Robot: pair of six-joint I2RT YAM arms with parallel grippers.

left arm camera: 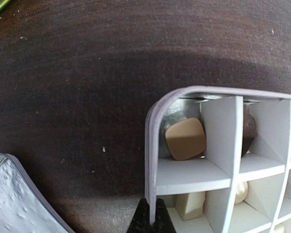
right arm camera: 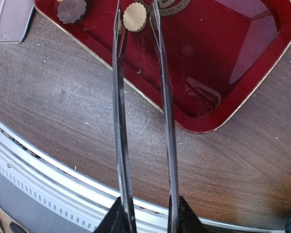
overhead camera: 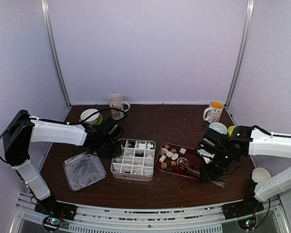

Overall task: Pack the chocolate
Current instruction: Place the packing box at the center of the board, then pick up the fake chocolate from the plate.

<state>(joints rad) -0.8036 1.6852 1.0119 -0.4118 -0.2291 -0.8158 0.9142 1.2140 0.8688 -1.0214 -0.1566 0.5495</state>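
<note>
Right, your counter (overhead camera: pixel 150 187) is dark wood grain, boxed in by lilac walls (overhead camera: pixel 145 48) with metal struts (overhead camera: pixel 56 53) in the corners. Take the white divided box (overhead camera: pixel 133 159) at its middle as your mark: your left claw (left arm camera: pixel 150 221) is pressed together on that box's left wall. Right of the box sits the red tray (right arm camera: pixel 242 58), and your right claw (right arm camera: pixel 150 221) clamps the long tongs (right arm camera: pixel 120 121), whose tips stand either side of a round tan piece of chocolate (right arm camera: pixel 135 17) on the tray. More pieces lie at the tray's end nearest the box, and a square tan one sits in the box's corner cell
</note>
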